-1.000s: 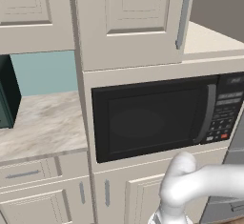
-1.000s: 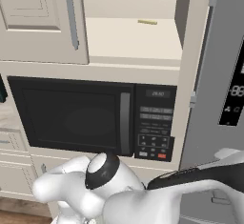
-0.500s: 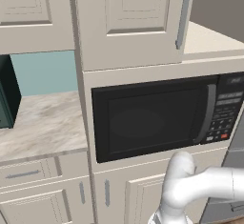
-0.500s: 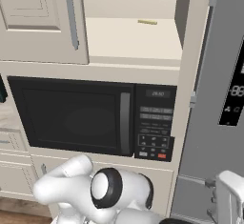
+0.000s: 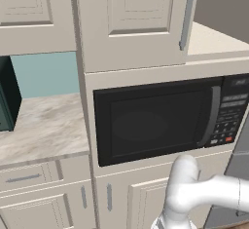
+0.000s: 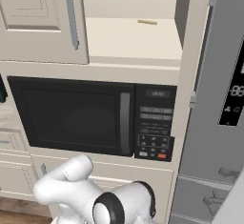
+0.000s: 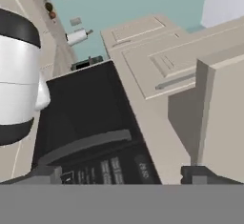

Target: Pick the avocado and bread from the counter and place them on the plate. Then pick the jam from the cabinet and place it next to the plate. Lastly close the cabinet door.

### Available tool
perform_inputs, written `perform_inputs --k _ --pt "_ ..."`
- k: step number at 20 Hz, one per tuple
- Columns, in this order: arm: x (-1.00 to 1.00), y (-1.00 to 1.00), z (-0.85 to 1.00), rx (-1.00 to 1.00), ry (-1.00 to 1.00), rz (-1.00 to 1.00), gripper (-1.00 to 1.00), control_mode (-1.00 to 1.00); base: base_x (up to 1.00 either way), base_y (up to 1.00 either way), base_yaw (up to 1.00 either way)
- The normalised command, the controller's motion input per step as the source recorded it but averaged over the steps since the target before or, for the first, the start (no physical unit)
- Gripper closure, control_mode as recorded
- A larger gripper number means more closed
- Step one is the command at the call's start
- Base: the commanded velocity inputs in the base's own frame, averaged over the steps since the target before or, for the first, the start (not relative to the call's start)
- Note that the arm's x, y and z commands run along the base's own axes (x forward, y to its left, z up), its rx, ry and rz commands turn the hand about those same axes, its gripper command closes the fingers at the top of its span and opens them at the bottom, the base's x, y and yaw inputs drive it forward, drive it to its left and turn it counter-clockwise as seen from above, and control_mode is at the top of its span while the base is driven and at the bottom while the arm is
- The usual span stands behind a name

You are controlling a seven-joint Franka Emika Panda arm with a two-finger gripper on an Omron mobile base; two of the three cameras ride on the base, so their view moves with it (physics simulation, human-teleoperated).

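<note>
Cabinet door (image 6: pixel 43 20) is seen swung open above the microwave (image 6: pixel 95 118); judged rigid and hinged, best pushed at the bar handle (image 6: pixel 71 14). Shelf (image 6: pixel 136 37) inside holds a small yellowish item at the back; jam location cannot be told. End effector (image 7: pixel 119 178) is spread wide, nothing held.

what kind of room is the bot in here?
A rendered home kitchen: built-in black microwave under a cream cabinet whose cabinet door stands open, beige marbled counter alongside, grey fridge beside it.
</note>
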Motion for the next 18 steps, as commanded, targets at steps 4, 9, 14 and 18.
perform_inputs --k 4,9,14,18 --pt "0.00 -0.36 0.66 0.30 0.20 0.07 -1.00 -1.00 0.00 0.00 0.00" --pt "0.08 -0.10 0.30 0.23 0.36 0.08 -1.00 -1.00 0.00 0.00 0.00" --pt "0.08 -0.17 0.32 0.21 0.38 0.08 -1.00 -1.00 0.00 0.00 0.00" --pt "0.27 -0.23 0.28 0.20 0.38 0.10 -1.00 -1.00 0.00 0.00 0.00"
